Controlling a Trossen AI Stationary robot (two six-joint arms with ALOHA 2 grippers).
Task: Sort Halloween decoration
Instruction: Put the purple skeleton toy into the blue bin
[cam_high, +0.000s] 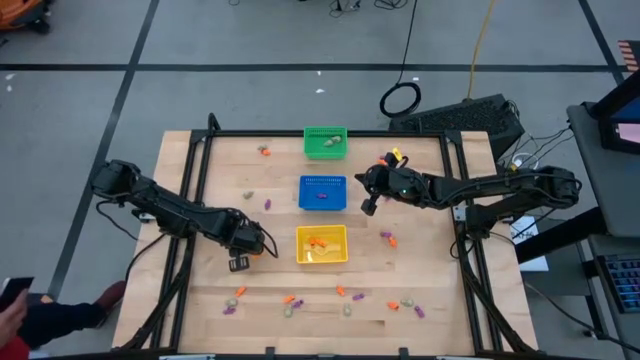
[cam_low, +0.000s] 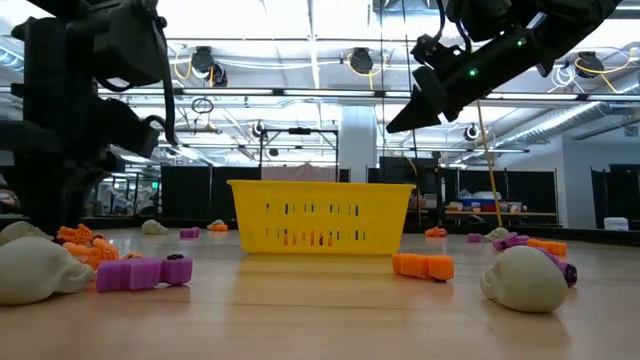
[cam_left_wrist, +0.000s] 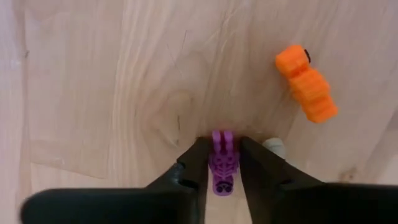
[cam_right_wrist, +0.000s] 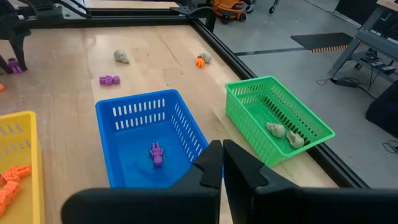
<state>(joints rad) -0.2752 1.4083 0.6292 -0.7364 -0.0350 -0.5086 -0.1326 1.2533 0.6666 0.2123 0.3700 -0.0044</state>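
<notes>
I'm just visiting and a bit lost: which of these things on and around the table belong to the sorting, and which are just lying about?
Part of the job:
- purple trinket between the left gripper fingers
- orange trinket beside it
- yellow basket, blue basket, green basket
- right gripper, shut above the baskets

Lying about:
- cable coil on the floor
- keyboard on the desk to the right of the table

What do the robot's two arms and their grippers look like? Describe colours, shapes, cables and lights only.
Both arms are black and jointed, built of chunky segments. The left gripper has two dark, tapering fingers. The right gripper has the same wedge-shaped black fingers. The right arm shows small green lights near its wrist and a yellow tag by the gripper.
</notes>
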